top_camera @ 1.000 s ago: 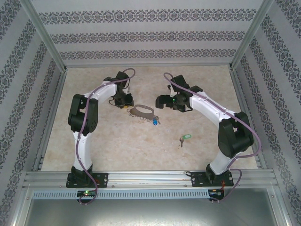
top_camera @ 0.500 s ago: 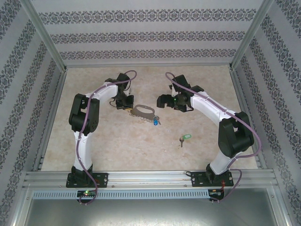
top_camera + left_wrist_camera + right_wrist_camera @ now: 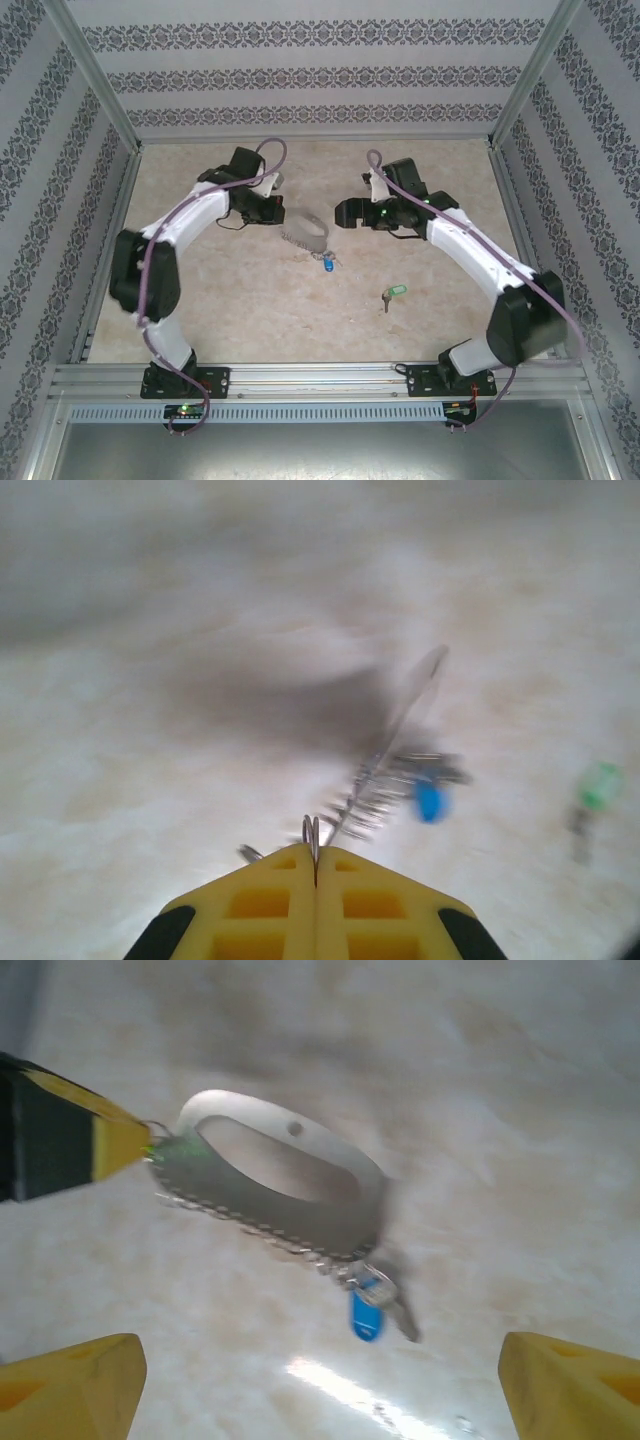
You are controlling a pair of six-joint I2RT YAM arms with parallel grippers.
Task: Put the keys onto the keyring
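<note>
Left hand (image 3: 316,865): closed on keyring (image 3: 300,1218) end, thin pinch.
Right hand (image 3: 348,213): spread wide, empty.
Risk: twist or slip of keyring from narrow grip.

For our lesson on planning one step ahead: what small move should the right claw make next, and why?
Probably the right claw should move in to the keyring's loop and close on it. It is open and empty, and the left claw is shut on one end of the keyring.
</note>
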